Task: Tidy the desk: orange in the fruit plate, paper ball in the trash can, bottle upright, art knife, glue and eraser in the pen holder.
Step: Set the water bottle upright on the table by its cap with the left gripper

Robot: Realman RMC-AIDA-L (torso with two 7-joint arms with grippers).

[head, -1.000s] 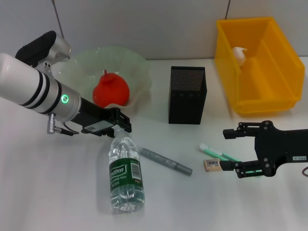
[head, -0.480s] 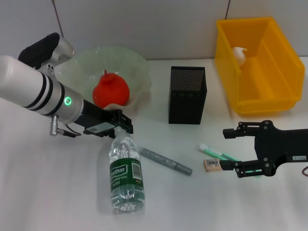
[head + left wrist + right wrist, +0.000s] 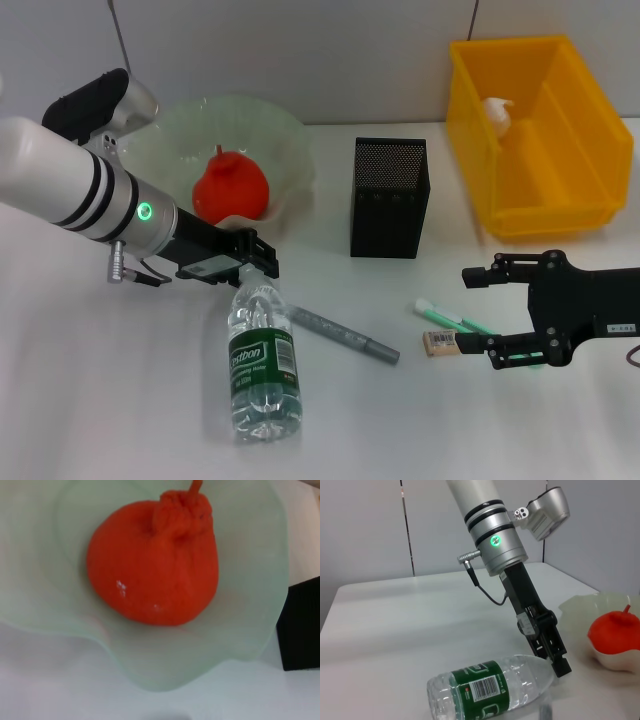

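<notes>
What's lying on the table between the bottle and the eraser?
In the head view, a grey pen-like stick lies slanted between the bottle and the eraser; otherwise bare table.

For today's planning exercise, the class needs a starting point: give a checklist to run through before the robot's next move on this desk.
1. Orange in fruit plate: ok.
2. Paper ball in trash can: ok.
3. Bottle upright: not ok, it lies on the table.
4. Left gripper at the bottle's cap end: ok; grip: cannot tell.
5. Eraser in pen holder: not ok, it lies on the table by the open right gripper.
</notes>
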